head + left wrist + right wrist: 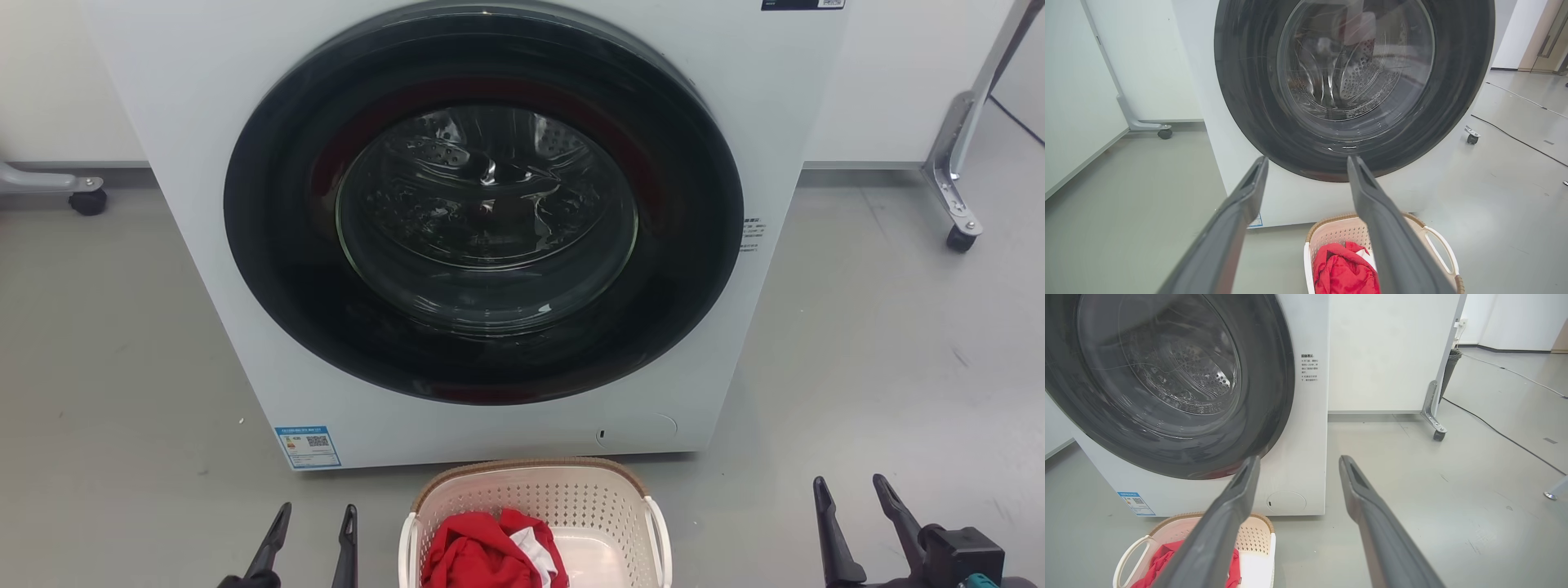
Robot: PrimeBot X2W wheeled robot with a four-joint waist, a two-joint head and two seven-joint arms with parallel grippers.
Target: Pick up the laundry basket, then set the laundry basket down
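Laundry basket (535, 500): before washing machine (486, 204), red clothes (482, 555) inside. Left claw (318, 508), right claw (849, 480) flanking, open, empty. Risk: uneven lift spills clothes.

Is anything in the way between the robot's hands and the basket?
Nothing visible is. The laundry basket sits on the floor between the open left gripper and open right gripper, with just floor between it and each. Red clothes lie inside it.
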